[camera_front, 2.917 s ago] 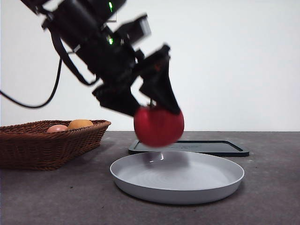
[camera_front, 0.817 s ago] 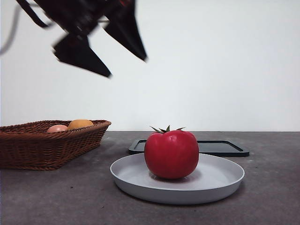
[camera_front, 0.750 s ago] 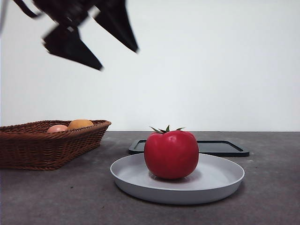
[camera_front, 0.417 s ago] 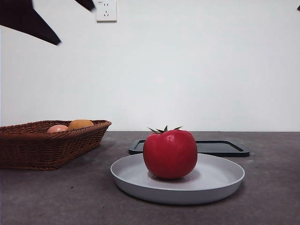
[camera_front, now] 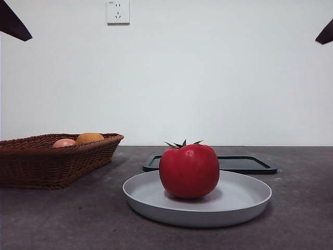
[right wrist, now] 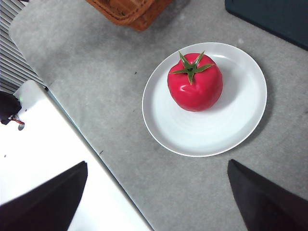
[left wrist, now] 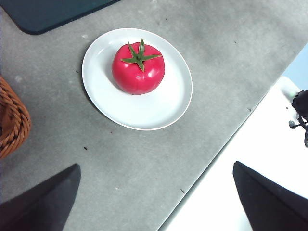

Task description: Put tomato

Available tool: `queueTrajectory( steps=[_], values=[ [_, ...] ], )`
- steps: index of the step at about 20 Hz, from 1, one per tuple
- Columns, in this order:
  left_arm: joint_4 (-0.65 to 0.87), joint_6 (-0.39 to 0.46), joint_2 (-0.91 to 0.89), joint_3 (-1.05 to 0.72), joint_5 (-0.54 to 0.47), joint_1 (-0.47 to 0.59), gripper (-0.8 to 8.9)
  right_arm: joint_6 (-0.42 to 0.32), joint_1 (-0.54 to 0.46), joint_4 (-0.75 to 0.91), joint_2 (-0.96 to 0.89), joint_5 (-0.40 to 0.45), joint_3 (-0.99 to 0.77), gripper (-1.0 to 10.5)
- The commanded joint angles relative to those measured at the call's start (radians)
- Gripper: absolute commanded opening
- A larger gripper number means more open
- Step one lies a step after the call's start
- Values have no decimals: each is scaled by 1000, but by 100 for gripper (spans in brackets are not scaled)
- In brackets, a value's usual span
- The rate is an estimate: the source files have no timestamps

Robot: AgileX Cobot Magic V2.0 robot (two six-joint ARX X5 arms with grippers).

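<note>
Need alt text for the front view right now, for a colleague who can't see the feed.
A red tomato sits upright on a white plate at the middle of a grey table. A wicker basket holding two round fruits stands at left, a dark tray lies behind the plate, and black gripper tips show at both top corners.

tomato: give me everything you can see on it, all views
The tomato is glossy, deep red and round, slightly flattened, with a spiky green calyx on top. It looks whole and unmarked and sits upright, calyx up. It rests on the white plate, off-centre, toward the rim nearer the dark tray. Only the plate touches it; neither end effector is near.
</note>
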Motion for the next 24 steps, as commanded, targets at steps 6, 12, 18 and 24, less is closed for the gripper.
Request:
queueTrajectory(
  steps=[6,12,18,24],
  values=[
    [8,14,5,21,5,-6,494,37,46,117,82,1,19,463],
    [8,14,5,21,5,-6,494,60,103,259,198,52,19,465],
    [8,13,5,21,5,-6,494,61,178,385,353,129,19,496],
    [9,13,5,21,5,-6,494,61,260,547,520,226,19,496]
  ],
)
